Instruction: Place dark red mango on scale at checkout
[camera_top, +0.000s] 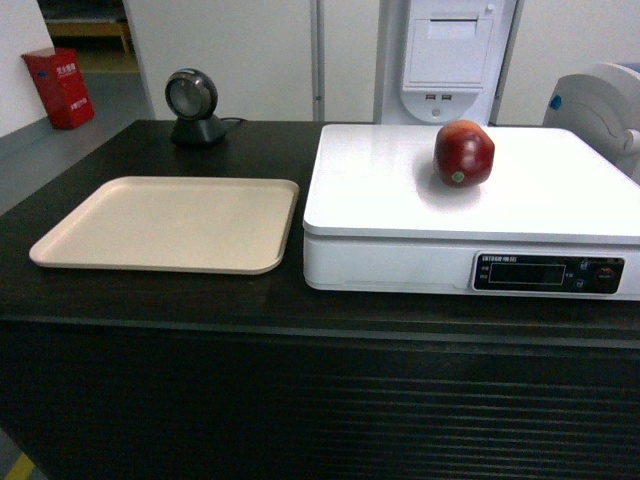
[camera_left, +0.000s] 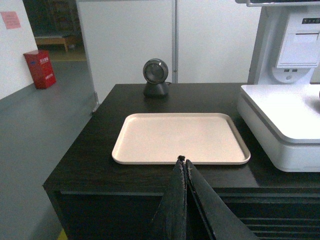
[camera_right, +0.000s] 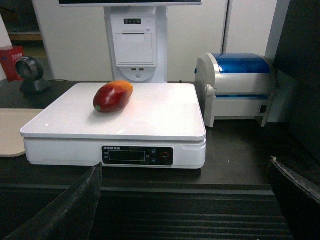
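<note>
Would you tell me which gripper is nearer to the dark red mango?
Right. The right gripper, open, faces the scale where the dark red mango lies. The left gripper, shut, sits before the beige tray, off to the mango's side.

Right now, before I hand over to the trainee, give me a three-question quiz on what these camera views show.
1. True or false: the glossy dark red mango lies on the flat beige rectangular tray.
2. Multiple choice: what stands on the dark counter behind the tray? A) a round black scanner on a stand B) a blue-lidded printer C) a red box
3. Fill in: the left gripper has its fingers ____, while the right gripper has them spread wide.

Key:
1. False; it rests on the platform of the big white boxy scale.
2. A; the scanner.
3. Closed together.
</note>
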